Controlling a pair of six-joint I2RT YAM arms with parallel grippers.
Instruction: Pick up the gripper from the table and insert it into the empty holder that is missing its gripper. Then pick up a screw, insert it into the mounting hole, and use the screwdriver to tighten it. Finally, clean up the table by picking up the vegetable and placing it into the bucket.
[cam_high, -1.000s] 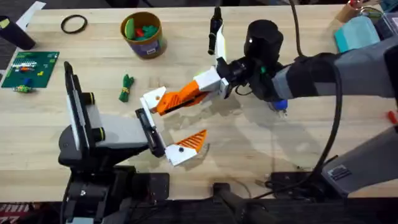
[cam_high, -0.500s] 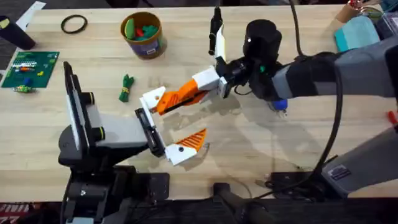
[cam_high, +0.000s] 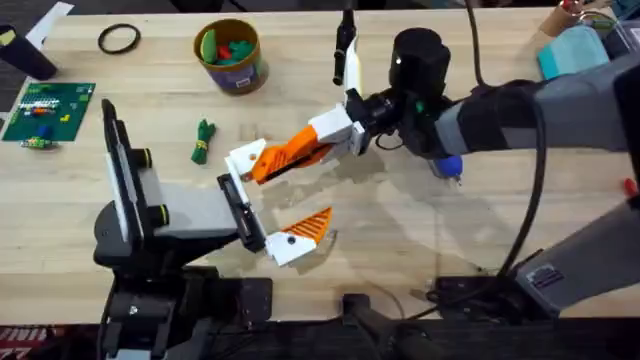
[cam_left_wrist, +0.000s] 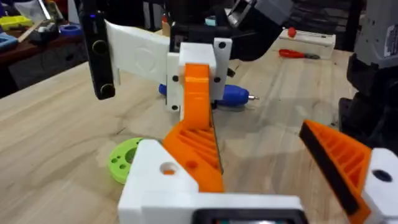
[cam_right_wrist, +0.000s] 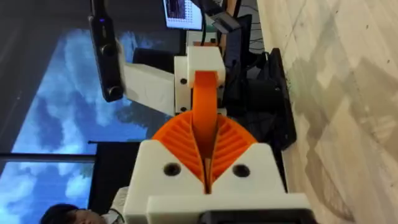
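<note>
Clenching the gripper (cam_high: 272, 158) by its orange wedge, the right arm's fingers (cam_high: 335, 130) hold its white base at the holder's (cam_high: 240, 212) 12 o'clock end; insertion seems in hand, next needing the base aligned and pushed home.

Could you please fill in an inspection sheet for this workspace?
Surface: light wooden table, no spills.
Job's things: white orange-tipped gripper finger at black holder bracket; blue-handled screwdriver beside right arm; dark green toy vegetable lying outside tan-rimmed bucket.
Clutter: thin black ring, green circuit board.
Grippers: right gripper shut on finger; left gripper open.
Cables: black cable loops from right arm.
Surroundings: blue cloud-pattern screen.
</note>
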